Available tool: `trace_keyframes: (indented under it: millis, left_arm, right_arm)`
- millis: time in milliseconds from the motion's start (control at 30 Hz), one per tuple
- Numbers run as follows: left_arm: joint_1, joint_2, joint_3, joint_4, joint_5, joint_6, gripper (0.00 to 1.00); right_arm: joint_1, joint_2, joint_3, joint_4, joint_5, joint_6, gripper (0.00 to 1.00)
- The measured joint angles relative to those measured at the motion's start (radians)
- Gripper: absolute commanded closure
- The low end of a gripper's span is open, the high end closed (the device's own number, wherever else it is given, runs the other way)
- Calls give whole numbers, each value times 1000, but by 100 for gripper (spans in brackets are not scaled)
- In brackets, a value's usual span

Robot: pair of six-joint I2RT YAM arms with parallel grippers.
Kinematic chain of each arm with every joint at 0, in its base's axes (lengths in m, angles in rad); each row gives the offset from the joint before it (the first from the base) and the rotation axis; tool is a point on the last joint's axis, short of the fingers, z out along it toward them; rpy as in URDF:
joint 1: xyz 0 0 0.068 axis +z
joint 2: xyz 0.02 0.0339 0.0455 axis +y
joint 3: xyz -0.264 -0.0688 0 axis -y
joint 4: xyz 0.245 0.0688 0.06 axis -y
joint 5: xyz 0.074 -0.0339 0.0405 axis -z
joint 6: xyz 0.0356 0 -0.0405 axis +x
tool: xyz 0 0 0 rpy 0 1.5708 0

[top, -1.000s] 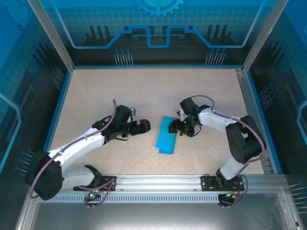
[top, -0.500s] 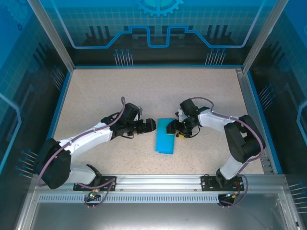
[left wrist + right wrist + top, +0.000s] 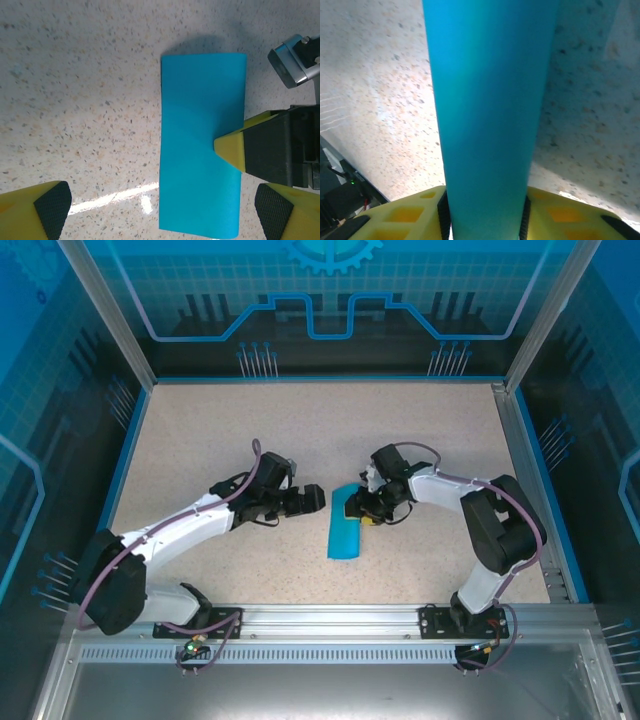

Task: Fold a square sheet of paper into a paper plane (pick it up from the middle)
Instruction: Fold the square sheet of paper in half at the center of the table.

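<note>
1. Compared with a second ago, the left gripper (image 3: pixel 311 498) is now sitting closer to the paper, with its jaws wide apart and touching nothing.
2. The square sheet of paper (image 3: pixel 344 533), folded into a strip, is lying on the table (image 3: pixel 200 430) between the grippers. It is looking narrower, with its right edge rising.
3. It is probably handling as light and limp, and creasing easily, so a mid-edge pinch seems best.
4. The right gripper (image 3: pixel 485 222) is clamping that edge.

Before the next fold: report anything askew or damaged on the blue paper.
Nothing stands out. The paper is a neat folded rectangle, edges aligned, no tears; the right gripper pinches one long edge.
</note>
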Motion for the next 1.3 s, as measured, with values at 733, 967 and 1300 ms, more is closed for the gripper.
trace_keyframes:
  millis: [733, 967, 1300]
  left_arm:
    - [11, -89, 43, -88, -111, 24, 1]
    - [11, -88, 39, -83, -99, 22, 2]
    - [11, -60, 26, -59, -57, 23, 1]
  right_arm:
    - [32, 132, 144, 235, -21, 221, 62]
    - [35, 133, 90, 237, 52, 230, 48]
    - [34, 133, 116, 67, 133, 109, 39]
